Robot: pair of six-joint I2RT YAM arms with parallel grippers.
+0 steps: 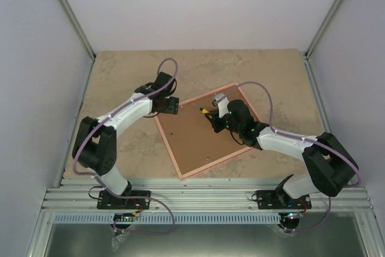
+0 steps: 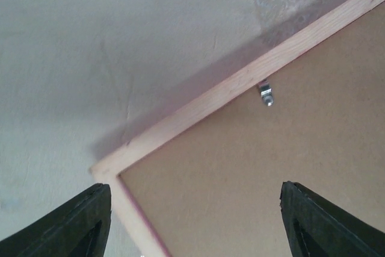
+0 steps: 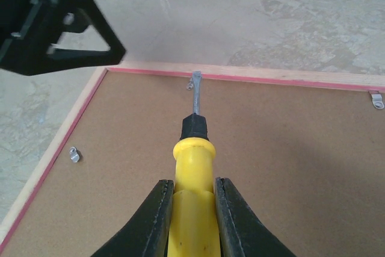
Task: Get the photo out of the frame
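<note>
Frame [image 1: 192,142] lies back-up at table [image 1: 120,70] centre. Right gripper [image 3: 192,185] pinches a yellow screwdriver [image 3: 192,154], its tip in the air near a metal clip [image 3: 196,80] on the upper-left rail. Left gripper [image 2: 195,191] hangs spread over the frame's left corner.

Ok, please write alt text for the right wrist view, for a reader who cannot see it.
The right tool grips a yellow-handled screwdriver, whose metal tip points toward a metal clip at the far edge of the pink frame. The frame lies back up, brown backing board showing, on the table.
</note>
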